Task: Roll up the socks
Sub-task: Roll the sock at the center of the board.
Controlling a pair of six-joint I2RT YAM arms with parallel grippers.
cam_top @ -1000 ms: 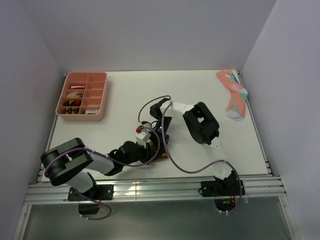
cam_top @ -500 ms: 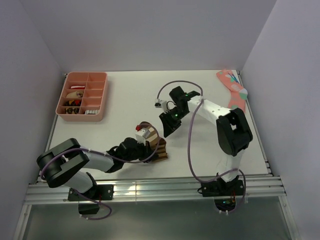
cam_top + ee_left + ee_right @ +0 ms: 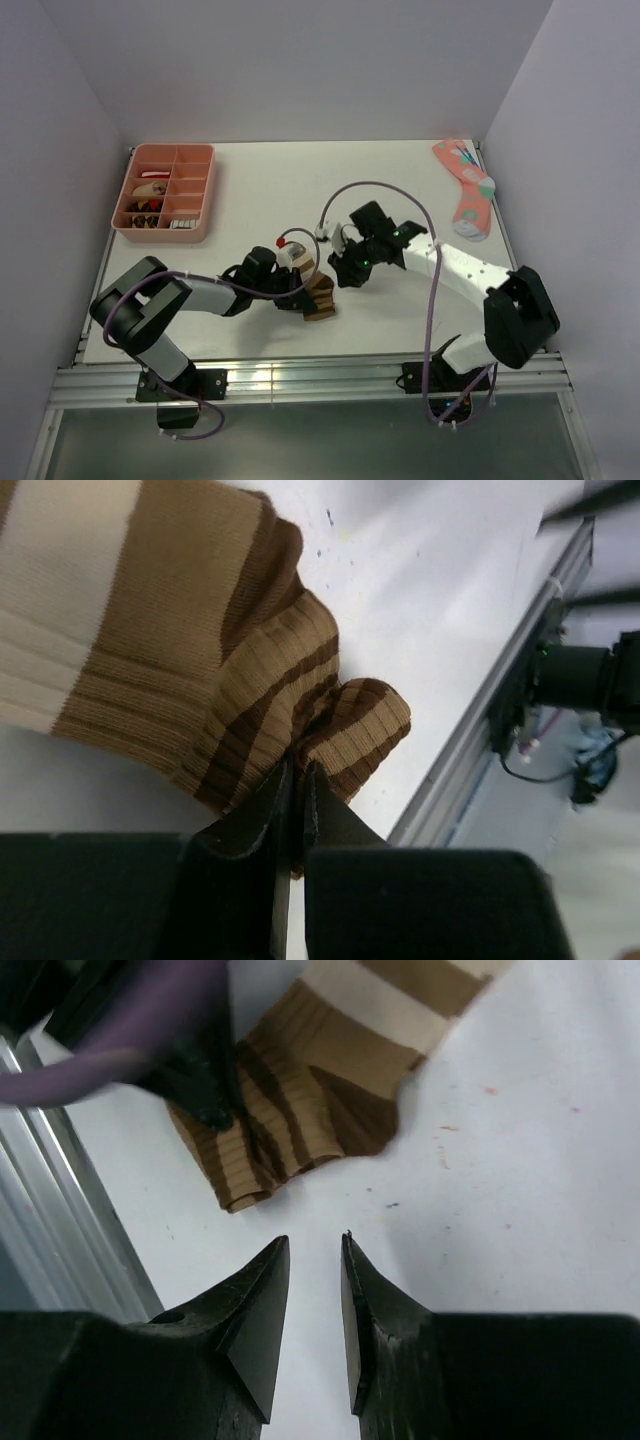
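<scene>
Left gripper (image 3: 298,770) is pinched nearly closed on a fold of the brown-and-tan striped sock (image 3: 250,700). I see the sock bunched on the worktop (image 3: 400,190) near its front edge, close to the aluminium rail (image 3: 60,1210). Right gripper (image 3: 315,1245) hovers just beside it, fingers slightly apart, holding nothing. Pink tray (image 3: 161,235) far-left, pink dotted sock (image 3: 468,190) far-right, both well apart.

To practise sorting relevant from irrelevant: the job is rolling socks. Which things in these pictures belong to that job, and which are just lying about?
Belongs to the job: brown-and-tan striped sock; pink dotted sock; left pincer, shut on it; right pincer, open, empty.

Just lying about: pink compartment tray.
</scene>
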